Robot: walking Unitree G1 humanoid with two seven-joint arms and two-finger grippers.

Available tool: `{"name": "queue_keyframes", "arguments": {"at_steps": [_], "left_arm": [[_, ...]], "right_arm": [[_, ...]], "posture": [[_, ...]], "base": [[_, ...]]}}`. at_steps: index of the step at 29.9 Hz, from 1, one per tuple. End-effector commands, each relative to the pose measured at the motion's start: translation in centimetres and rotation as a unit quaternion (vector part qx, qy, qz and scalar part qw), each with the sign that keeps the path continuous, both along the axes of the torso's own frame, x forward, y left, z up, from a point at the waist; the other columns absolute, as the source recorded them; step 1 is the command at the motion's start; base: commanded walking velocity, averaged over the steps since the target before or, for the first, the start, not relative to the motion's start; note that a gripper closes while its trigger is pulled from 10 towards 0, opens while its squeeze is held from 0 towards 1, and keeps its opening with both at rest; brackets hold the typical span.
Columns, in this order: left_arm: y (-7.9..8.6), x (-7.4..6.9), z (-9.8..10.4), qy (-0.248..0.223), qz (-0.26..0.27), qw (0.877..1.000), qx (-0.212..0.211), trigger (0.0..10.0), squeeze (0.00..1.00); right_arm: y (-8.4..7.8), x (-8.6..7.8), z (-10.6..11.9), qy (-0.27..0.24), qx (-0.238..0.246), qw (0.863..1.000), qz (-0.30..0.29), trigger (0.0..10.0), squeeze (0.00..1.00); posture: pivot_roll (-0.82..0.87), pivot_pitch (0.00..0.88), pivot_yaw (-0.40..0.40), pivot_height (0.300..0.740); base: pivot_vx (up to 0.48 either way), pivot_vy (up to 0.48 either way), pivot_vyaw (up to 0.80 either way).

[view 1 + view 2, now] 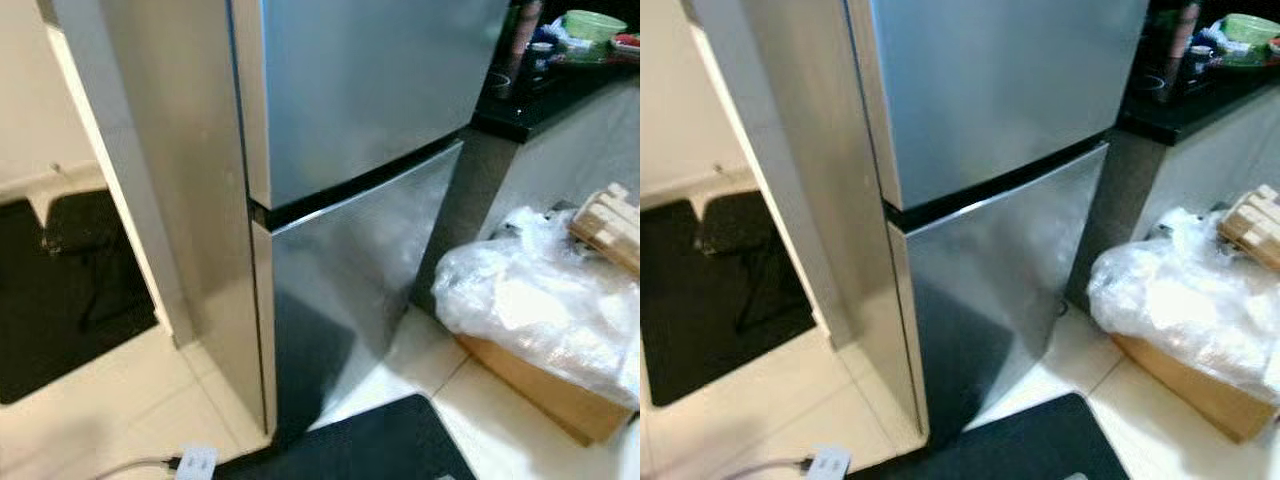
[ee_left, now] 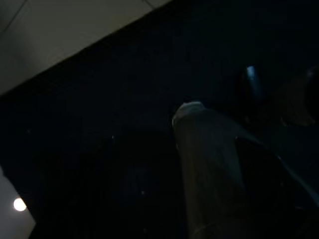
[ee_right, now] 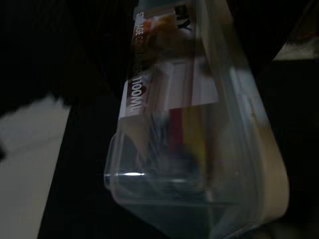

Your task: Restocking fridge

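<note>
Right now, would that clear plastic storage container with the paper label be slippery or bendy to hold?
The clear plastic storage container looks smooth and glossy, so probably slippery. Its thin see-through walls likely flex under a squeeze. The items inside it suggest some weight, though that is hard to judge.

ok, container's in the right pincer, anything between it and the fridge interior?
Yes: both fridge doors, upper and lower, are shut. The clear storage container sits close before the right wrist camera. Floor before the fridge holds a dark mat; a plastic-covered box sits to its right.
</note>
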State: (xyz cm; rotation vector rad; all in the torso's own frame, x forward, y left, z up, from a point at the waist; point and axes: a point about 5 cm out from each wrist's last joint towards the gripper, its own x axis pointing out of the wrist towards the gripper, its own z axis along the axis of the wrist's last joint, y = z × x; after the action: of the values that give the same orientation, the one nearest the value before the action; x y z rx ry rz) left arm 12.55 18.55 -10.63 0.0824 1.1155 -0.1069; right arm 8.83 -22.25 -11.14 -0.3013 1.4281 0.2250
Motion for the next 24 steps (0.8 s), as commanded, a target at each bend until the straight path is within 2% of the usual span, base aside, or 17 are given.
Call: {"name": "queue_keyframes", "arguments": {"at_steps": [1, 10, 14, 17, 24], "left_arm": [[0.32, -0.15, -0.03, 0.006, -0.003, 1.000, 0.004, 10.0, 0.00], [0.34, 0.05, 0.04, 0.003, -0.003, 1.000, 0.005, 10.0, 0.00], [0.30, 0.16, 0.07, 0.003, -0.016, 1.000, 0.006, 10.0, 0.00], [0.42, 0.23, 0.11, -0.002, 0.001, 1.000, 0.005, 10.0, 0.00], [0.57, 0.39, 0.20, -0.011, 0.015, 1.000, 0.004, 10.0, 0.00]], "right_arm": [[0.52, 1.12, 0.15, -0.020, 0.007, 1.000, 0.005, 10.0, 0.00], [0.35, 0.98, 0.16, -0.019, 0.006, 1.000, 0.008, 10.0, 0.00], [0.31, 0.96, 0.16, -0.020, 0.005, 1.000, 0.011, 10.0, 0.00], [0.32, 1.01, 0.17, -0.020, 0.005, 1.000, 0.012, 10.0, 0.00], [0.33, 1.02, 0.17, -0.020, 0.006, 1.000, 0.012, 10.0, 0.00]], "posture": [[-0.06, 0.000, -0.027, 0.740], [-0.06, 0.000, -0.030, 0.740], [-0.06, 0.000, -0.032, 0.740], [-0.06, 0.000, -0.032, 0.740], [-0.06, 0.000, -0.031, 0.740]], "base": [[0.000, 0.000, 0.00], [0.000, 0.000, 0.00], [0.000, -0.480, 0.00], [0.000, -0.480, 0.00], [0.000, 0.000, 0.00]]}}
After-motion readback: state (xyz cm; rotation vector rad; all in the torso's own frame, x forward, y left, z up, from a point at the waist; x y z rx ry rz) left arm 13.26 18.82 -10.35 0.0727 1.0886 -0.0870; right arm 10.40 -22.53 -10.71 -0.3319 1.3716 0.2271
